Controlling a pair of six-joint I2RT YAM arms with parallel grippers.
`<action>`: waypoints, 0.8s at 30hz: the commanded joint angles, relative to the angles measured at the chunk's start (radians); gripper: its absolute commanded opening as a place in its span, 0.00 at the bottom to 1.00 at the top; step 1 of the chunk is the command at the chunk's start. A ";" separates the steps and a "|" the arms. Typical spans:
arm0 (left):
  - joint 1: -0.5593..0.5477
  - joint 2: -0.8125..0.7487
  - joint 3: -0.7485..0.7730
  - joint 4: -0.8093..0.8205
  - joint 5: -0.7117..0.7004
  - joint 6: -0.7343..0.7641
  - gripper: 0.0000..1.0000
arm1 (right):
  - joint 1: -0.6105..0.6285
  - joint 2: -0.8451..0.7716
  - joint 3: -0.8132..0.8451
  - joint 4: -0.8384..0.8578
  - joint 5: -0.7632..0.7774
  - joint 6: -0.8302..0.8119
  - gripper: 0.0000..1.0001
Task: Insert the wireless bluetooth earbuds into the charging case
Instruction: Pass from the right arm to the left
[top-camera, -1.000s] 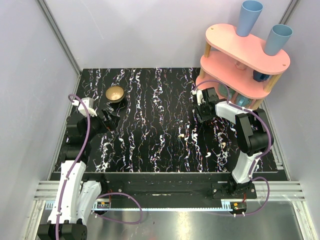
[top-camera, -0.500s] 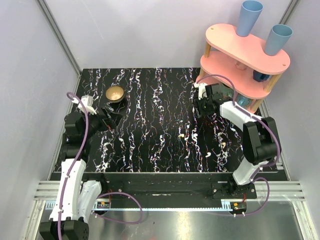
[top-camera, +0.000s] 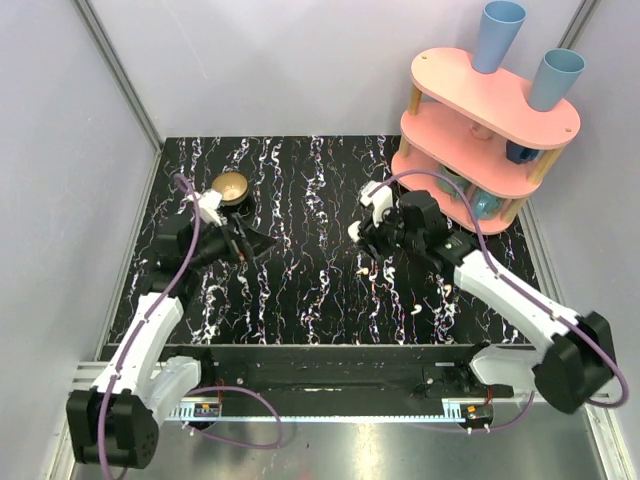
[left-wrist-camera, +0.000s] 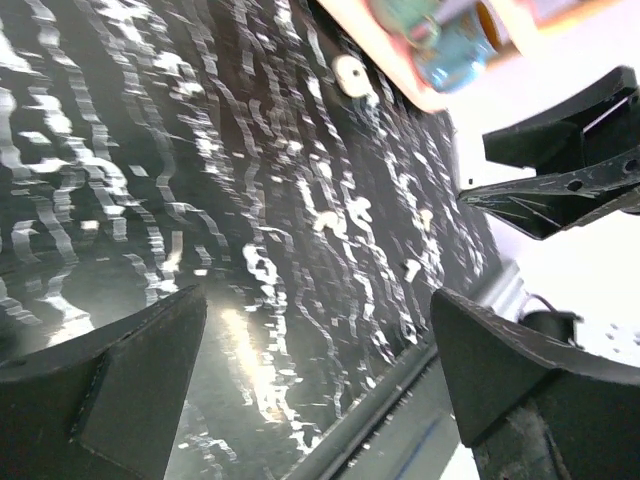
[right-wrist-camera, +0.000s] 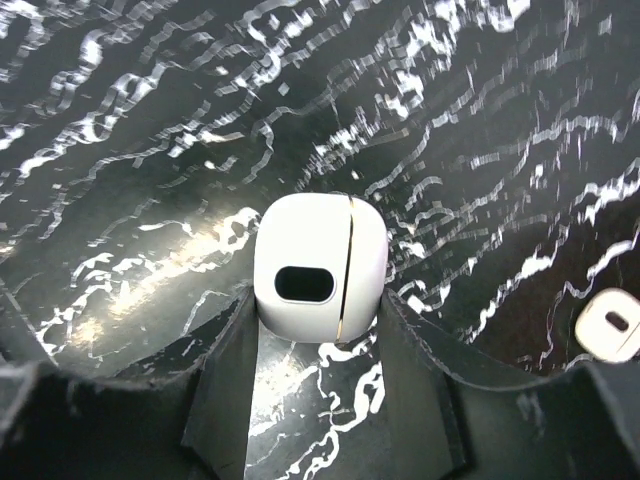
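My right gripper (top-camera: 358, 235) is shut on a white closed charging case (right-wrist-camera: 318, 262), which sits between its fingertips (right-wrist-camera: 232, 330) near the table's middle. Four tiny earbuds lie on the black marbled table: two cream ones (top-camera: 362, 270) (top-camera: 388, 268) just in front of the right gripper, and two white ones (top-camera: 447, 290) (top-camera: 414, 310) further right and nearer. They also show in the left wrist view (left-wrist-camera: 325, 220). My left gripper (top-camera: 258, 242) is open and empty above the table's left part (left-wrist-camera: 318, 300). A small white rounded piece (right-wrist-camera: 610, 325) lies right of the case; I cannot tell what it is.
A small golden bowl (top-camera: 230, 187) stands at the back left, close behind my left gripper. A pink three-tier shelf (top-camera: 480, 130) with blue cups (top-camera: 498, 35) fills the back right corner. The white round piece (left-wrist-camera: 350, 72) lies near the shelf's foot.
My right arm has swung left and forward from the shelf's foot to the table's middle. My left gripper has moved right, toward the middle.
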 joint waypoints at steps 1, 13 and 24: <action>-0.182 0.038 0.097 0.086 -0.036 -0.043 0.99 | 0.090 -0.163 -0.037 0.046 -0.028 -0.093 0.10; -0.473 0.175 0.248 0.131 -0.113 -0.127 0.99 | 0.245 -0.304 -0.068 -0.031 0.062 -0.248 0.03; -0.587 0.241 0.289 0.154 -0.148 -0.133 0.96 | 0.263 -0.292 -0.071 -0.034 0.096 -0.248 0.01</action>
